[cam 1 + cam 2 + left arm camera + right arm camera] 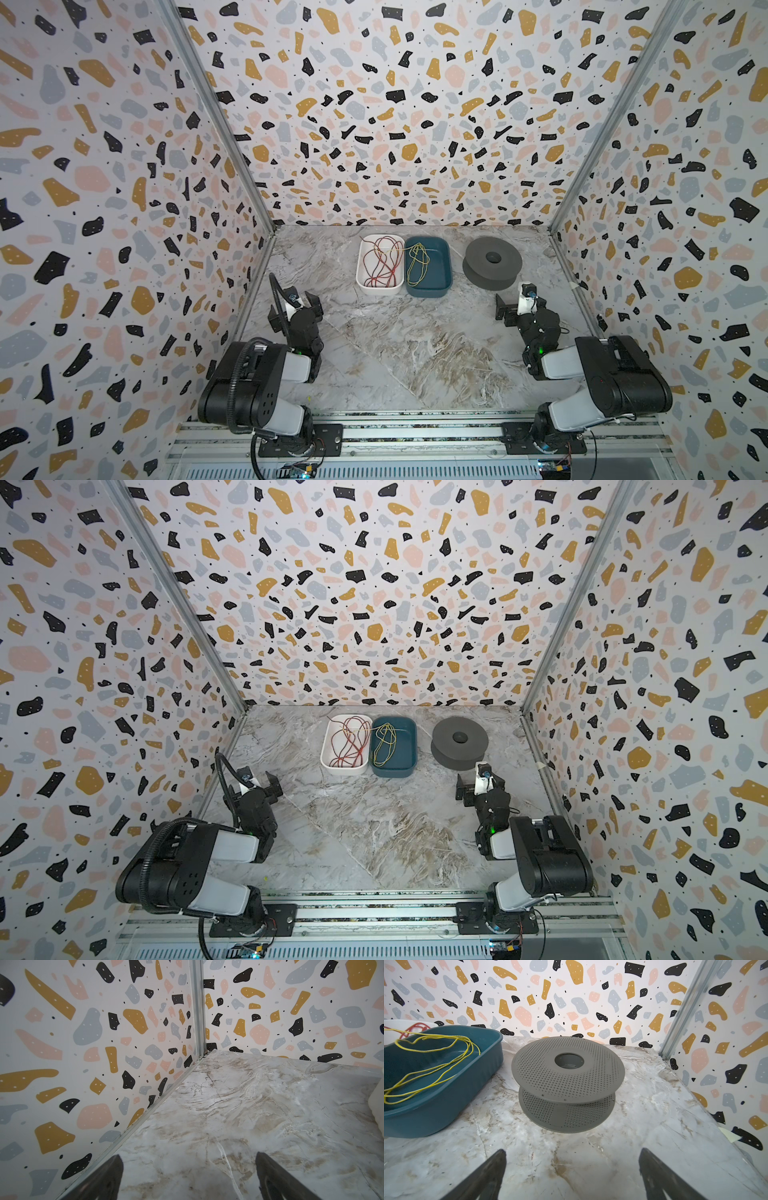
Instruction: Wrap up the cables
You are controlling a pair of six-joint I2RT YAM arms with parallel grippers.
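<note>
1. Left gripper (188, 1155): jaws spread wide, nothing held, low over the bare marble table (249, 1105).
2. Right gripper (572, 1150): wide too, empty, facing the grey spool (568, 1076).
3. White tray (380, 291): dark red cable (380, 262), a loose tangle.
4. Blue tray (438, 266) alongside: yellow cable (417, 266) in slack loops, one strand apparently crossing into the white tray.

Bright, even, diffuse light; no hard shadows. Both top views: wide-angle stretch, terrazzo-print walls (104, 208) smear toward 9 and 3 o'clock edges; overall slightly soft. Pale marble-pattern surface (395, 345) shows mild sheen. Faint soft shadow under grey perforated two-disc spool (568, 1068). Wrist views: left claw (188, 1169), right claw (572, 1167) tips dark, out of focus; background sharp.
</note>
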